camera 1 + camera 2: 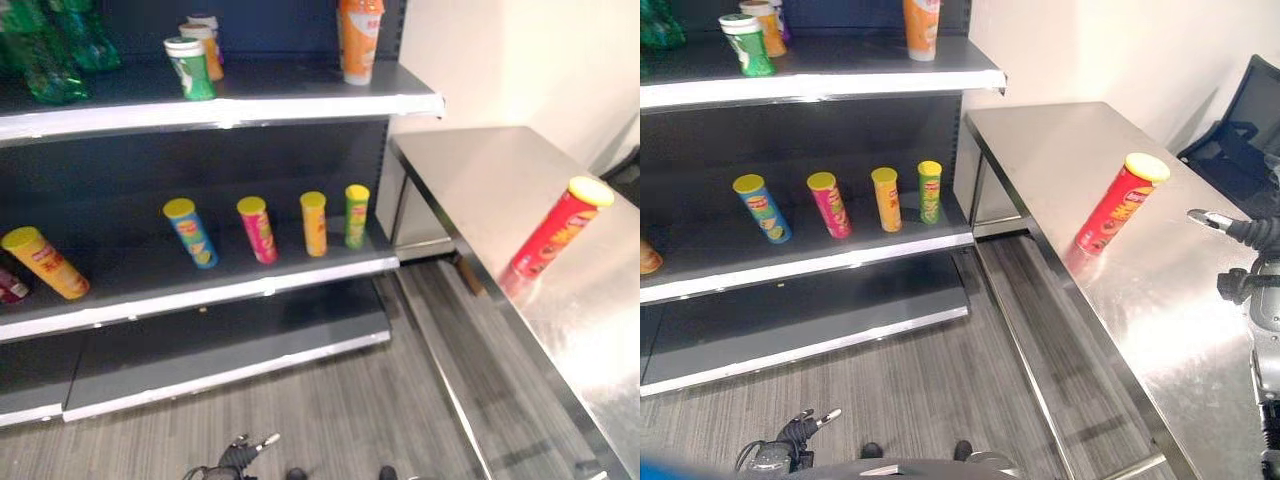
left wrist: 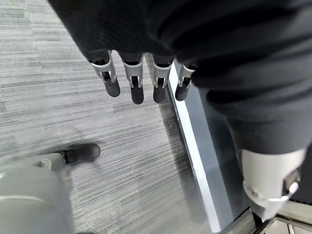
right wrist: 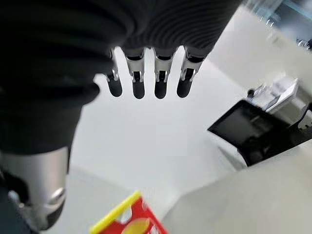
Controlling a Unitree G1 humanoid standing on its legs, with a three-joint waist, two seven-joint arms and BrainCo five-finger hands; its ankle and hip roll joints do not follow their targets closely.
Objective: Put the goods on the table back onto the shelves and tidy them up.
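The red can (image 1: 1120,204) stands upright on the steel counter (image 1: 1060,150), alone and well apart from the shelves (image 1: 230,270), where a row of like cans stands on the middle board. It lies ahead of the right hand's fingers (image 3: 138,80) and a little toward the shelf side, not yet touched. The right hand (image 1: 1240,232) hovers above the counter's near edge with its fingers straight and spread in a row, the thumb (image 3: 41,190) held apart, nothing between them. To take the can well, I judge the hand should come in level at mid-height, fingers on the far side and thumb on the near side, and close gently so the tall can doesn't tip. The left hand (image 2: 141,73) hangs low over the floor, fingers straight and empty.
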